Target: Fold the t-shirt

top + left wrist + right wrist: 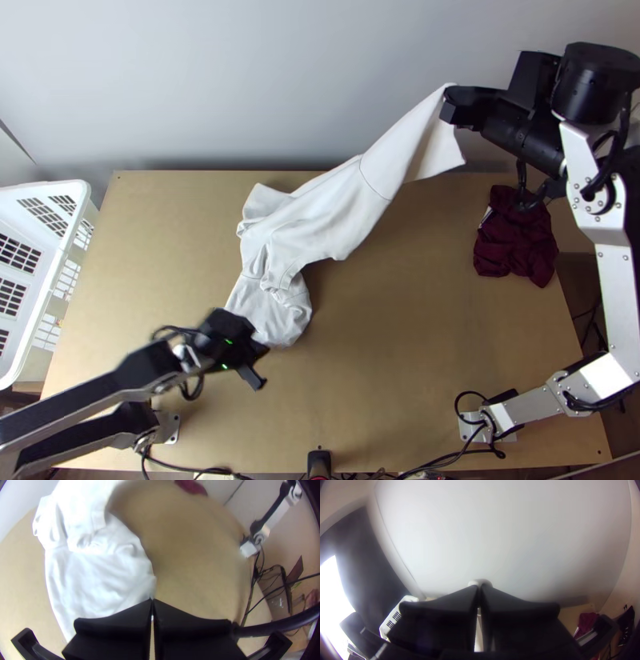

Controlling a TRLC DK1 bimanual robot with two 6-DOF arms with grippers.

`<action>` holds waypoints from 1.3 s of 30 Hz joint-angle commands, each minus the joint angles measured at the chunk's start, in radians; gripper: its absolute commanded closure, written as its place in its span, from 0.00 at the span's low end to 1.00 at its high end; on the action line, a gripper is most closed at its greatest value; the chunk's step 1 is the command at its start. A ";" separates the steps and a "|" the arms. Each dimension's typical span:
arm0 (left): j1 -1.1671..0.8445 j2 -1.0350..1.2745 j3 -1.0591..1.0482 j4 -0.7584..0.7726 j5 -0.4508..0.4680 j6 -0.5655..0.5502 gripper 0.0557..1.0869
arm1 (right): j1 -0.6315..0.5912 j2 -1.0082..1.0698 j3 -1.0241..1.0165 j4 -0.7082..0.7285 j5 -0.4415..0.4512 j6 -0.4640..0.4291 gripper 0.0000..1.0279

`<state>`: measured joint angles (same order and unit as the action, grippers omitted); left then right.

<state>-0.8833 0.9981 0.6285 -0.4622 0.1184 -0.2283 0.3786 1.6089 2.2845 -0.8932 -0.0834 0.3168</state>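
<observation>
Top view: right gripper (452, 106) is up past the table's (400, 336) far edge, clamped on one end of the white t-shirt (320, 212). Right wrist view agrees: fingers together, white fabric at the tips and between them. From there the shirt slopes down onto the far left part of the table; the lower part is bunched, with wrinkles and folded-over layers, and the near end lies flatter, left of table centre.

Left gripper (254, 362) is low at that near end. Left wrist view: its fingers (116, 626) meet at the tips, right at the shirt's edge. Can't tell if they pinch any fabric. It partly covers the near end from above.

Other stuff: maroon cloth (516, 240) in a heap at the table's far right, well apart from the shirt. White slotted basket (76, 196) at the table's left edge. Small black device (318, 462) at the near edge, middle, cables (448, 462) either side of it.

Labels: small white patch on the maroon cloth, maybe a tag, too small to read.
</observation>
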 commanded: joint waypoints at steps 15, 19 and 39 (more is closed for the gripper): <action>0.748 -0.380 0.629 -0.332 0.425 -0.101 0.97 | -0.107 -0.402 -0.198 -0.112 -0.133 0.085 0.97; 0.839 -0.377 0.717 -0.270 0.422 -0.175 0.97 | -0.170 -0.400 -0.003 -0.147 -0.136 0.122 0.97; 0.889 -0.274 1.263 -0.096 -0.029 -0.275 0.97 | -0.488 -0.458 0.116 0.257 0.011 0.455 0.97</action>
<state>0.0090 0.6819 1.7035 -0.5999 0.2218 -0.5091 -0.0616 1.1599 2.4035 -0.7074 -0.1730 0.7383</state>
